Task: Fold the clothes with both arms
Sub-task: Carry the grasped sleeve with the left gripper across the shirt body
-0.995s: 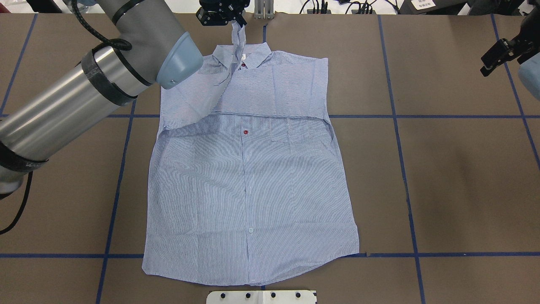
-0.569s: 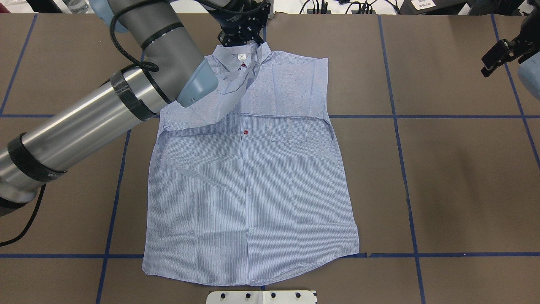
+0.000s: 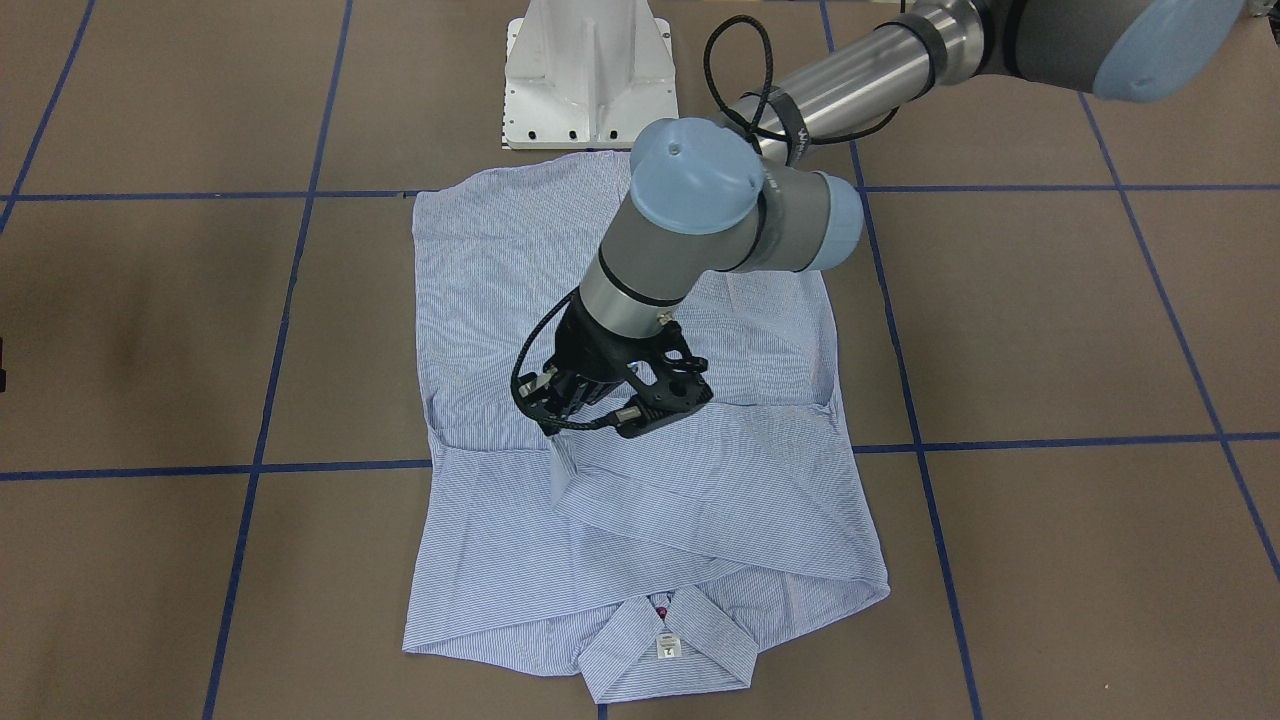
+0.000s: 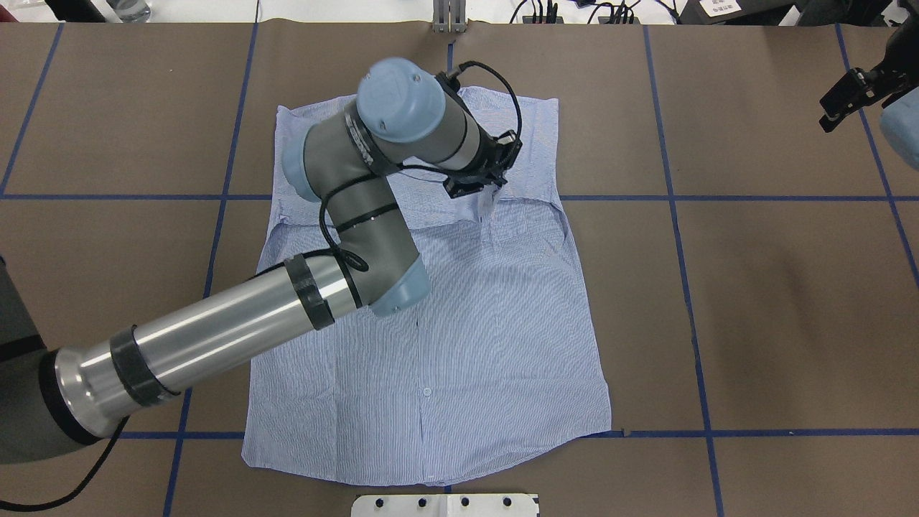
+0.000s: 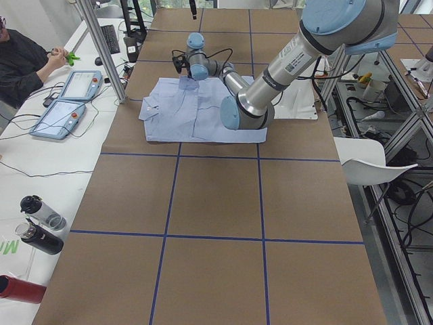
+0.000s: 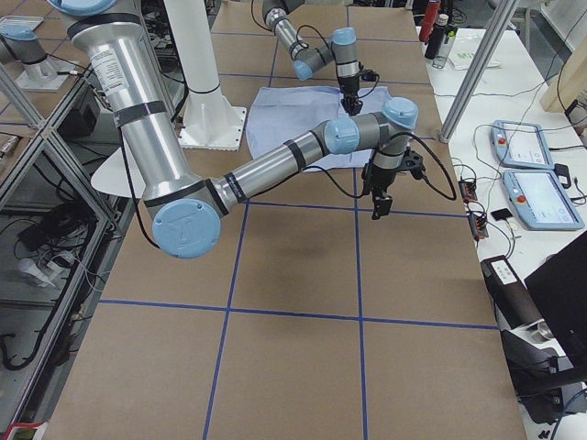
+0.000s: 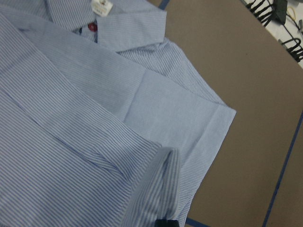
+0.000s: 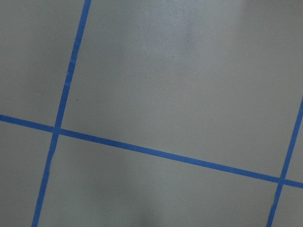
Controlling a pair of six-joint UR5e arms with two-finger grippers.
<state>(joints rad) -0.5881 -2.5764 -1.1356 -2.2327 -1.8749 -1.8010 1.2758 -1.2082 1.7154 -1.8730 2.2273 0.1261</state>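
**Inspection: shirt part-folded, left gripper holding a sleeve cuff**

1. Article. One light blue-and-white finely striped long-sleeved button-up shirt [image 4: 459,337] lies front-up in the middle of the brown paper-covered table marked with blue tape lines [image 4: 790,287]. Its hem is just beside the white pedestal base [image 3: 590,70]. Its collar [image 3: 625,645] points to the far edge, with the white neck label [image 3: 668,647] and a red button [image 3: 660,607] exposed. Sleeve cloth lies folded across the chest in overlapping layers.

2. Left arm. The silver-grey tubular left arm with light blue joint caps [image 4: 215,330] reaches over the shirt body. Its black two-finger left gripper [image 3: 558,432] hangs above the chest, on the robot's right of the button line. The jaws are pinched on the sleeve cuff [image 3: 563,472], which hangs down from them to the folded layers below. The wrist view shows the cuff rising to a black fingertip at the lower edge of the view.

3. Right arm. The right gripper [image 4: 836,108] is over bare table at the far right corner, well apart from the shirt. I cannot tell how its jaws stand. Its wrist camera shows only table and tape.
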